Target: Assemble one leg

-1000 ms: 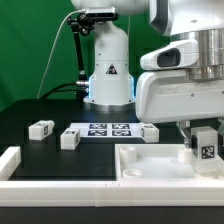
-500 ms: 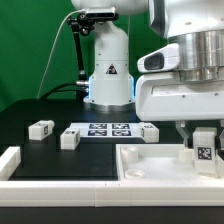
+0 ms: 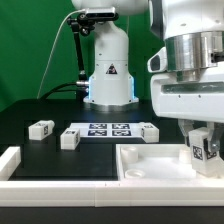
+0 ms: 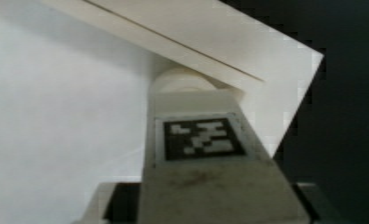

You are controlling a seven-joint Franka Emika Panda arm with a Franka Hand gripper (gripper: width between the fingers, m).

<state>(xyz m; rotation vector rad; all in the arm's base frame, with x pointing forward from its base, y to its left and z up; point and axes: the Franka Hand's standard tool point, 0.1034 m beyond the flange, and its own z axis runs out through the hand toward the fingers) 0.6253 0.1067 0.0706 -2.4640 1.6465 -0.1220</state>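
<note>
My gripper (image 3: 201, 148) is at the exterior view's right, over the large white tray-like piece (image 3: 150, 165), and is shut on a leg (image 3: 199, 148), a small white block with a black-and-white tag. In the wrist view the held leg (image 4: 202, 150) fills the middle, tag facing the camera, its far end against the tray-like piece's corner (image 4: 216, 60). Three more legs lie on the black table: one at the left (image 3: 41, 128), one by the marker board's left end (image 3: 69, 139), one at its right end (image 3: 148, 132).
The marker board (image 3: 108, 129) lies flat mid-table. A white rail (image 3: 10, 160) runs along the table's front left. The robot's white base (image 3: 108, 70) stands behind the marker board, against a green backdrop.
The gripper has turned in place and the held leg has turned slightly. The loose legs and the tray-like piece have not moved.
</note>
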